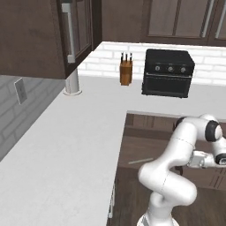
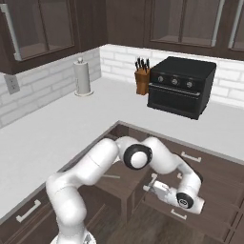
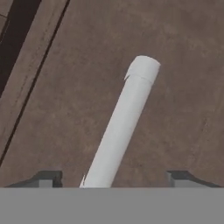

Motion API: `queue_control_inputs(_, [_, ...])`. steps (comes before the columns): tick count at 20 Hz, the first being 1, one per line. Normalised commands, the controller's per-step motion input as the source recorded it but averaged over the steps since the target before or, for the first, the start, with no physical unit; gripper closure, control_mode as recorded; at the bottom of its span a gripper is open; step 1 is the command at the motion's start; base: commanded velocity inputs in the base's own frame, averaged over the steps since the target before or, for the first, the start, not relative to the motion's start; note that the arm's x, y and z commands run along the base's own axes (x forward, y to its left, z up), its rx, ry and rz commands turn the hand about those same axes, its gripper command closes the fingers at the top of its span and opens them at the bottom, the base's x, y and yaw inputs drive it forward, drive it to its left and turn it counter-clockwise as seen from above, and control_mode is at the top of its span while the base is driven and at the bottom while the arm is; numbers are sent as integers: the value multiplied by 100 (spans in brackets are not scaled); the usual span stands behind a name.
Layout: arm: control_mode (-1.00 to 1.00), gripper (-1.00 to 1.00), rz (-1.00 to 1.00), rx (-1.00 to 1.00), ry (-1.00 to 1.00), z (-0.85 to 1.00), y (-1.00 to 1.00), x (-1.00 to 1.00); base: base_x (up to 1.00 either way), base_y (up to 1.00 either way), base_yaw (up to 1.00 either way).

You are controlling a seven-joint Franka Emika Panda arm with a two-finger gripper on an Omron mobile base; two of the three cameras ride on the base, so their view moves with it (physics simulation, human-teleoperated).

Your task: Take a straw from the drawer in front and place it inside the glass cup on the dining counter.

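Through the hand camera I see my gripper (image 3: 113,177) spread wide, its dark fingertips (image 3: 43,178) clear of the drawer handle, a smooth pale cylinder between them. It is fixed to the matte brown wood front of the open drawer (image 1: 132,148).

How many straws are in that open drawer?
1: a single straw lies flat on the drawer floor, left of the arm. Its near end could hide more.

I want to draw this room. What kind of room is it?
It looks like a kitchen: a black countertop oven, a knife block by the white brick wall, and a paper towel roll on the white counter.
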Motion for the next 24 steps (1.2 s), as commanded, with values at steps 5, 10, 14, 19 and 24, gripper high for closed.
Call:
queue_control_inputs(5, [-100, -100, -17, -39, 0, 62, 0, -5, 0, 0, 0])
queue_control_inputs(10, [-100, -100, -14, -35, 0, 100, 19, -24, 0, 0, 0])
queue_control_inputs(14, [-100, -100, -16, -32, 0, 100, 38, -21, 0, 0, 0])
queue_control_inputs(19, [-100, -100, -11, -17, 13, 100, 56, -5, 0, 0, 0])
queue_control_inputs(24, [-100, -100, -5, -1, 35, 69, 68, 12, 0, 0, 0])
